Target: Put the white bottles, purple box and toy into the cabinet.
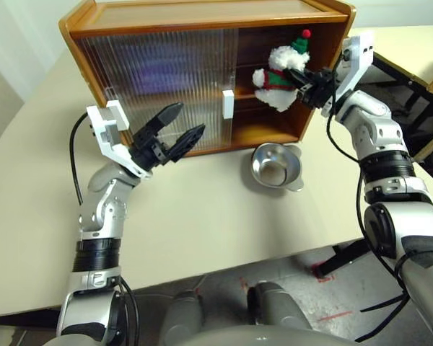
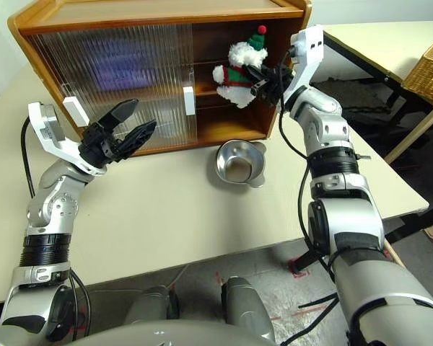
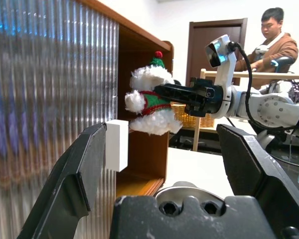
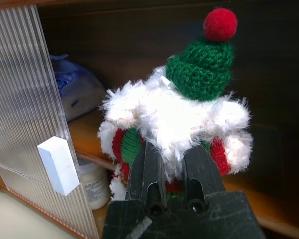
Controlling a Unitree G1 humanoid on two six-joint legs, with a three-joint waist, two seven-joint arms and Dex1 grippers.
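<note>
Black fingers come first: the left gripper (image 1: 175,131) hangs over the pale table (image 1: 202,216) with its two fingers spread wide and nothing between them, just in front of the cabinet's ribbed door (image 1: 159,86). A little farther along the table sits a shiny metal bowl (image 1: 276,166), and it looks to have nothing in it. Past the bowl, the right gripper (image 1: 305,85) is squeezed tight on the toy (image 1: 278,79), a fluffy white snowman with a green hat and a red ball on top. It holds the toy up at the open right side of the cabinet (image 1: 202,14), about level with the shelf, but the toy is not set down yet. Deeper in, behind the door, the right wrist view shows the purple box (image 4: 74,84) lying on the shelf and one white bottle (image 4: 94,181) standing on the cabinet floor below it. I can't tell where the other bottle is; the ribbed door blurs what is behind it. So I'd say the job looks nearly done: the toy needs to go onto a shelf and be let go, and the second bottle is still a question.
</note>
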